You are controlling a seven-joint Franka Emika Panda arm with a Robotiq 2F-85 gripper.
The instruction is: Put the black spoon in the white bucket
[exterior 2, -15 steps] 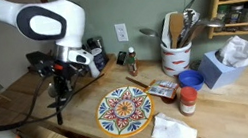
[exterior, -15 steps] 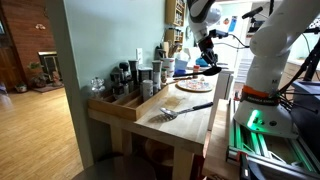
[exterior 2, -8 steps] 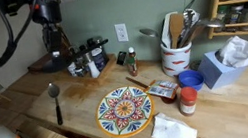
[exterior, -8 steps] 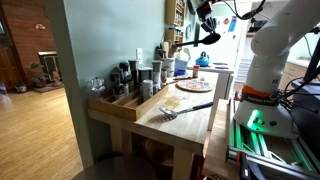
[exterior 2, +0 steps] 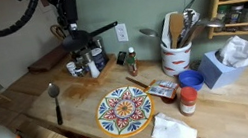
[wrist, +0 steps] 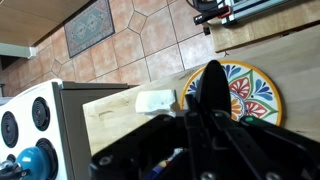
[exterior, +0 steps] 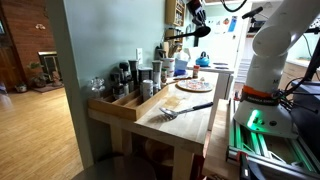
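So, closest in, wrist view: gripper [wrist: 205,128] pinched shut on the bowl end of the black spoon [wrist: 210,85], nothing else in the grip. Pokes straight out from between the jaws, handle end farthest from the camera, and overlaps the edge of the colourful plate [wrist: 250,95] far below. Near that, a white napkin [wrist: 155,100] flat on the wooden table [wrist: 110,120].

Matches up in an exterior view: sticks out sideways [exterior 2: 102,29] from the gripper [exterior 2: 78,33], roughly level, high in the air over the back part of the table, touching nothing down there. Lower down, another utensil [exterior 2: 55,99] lying on the wood near the front edge.

Further along, white bucket [exterior 2: 174,59] upright by the wall, stuffed with other utensils, well apart from the spoon. Just beside it, a blue cup [exterior 2: 190,78], then a tissue box [exterior 2: 226,62].
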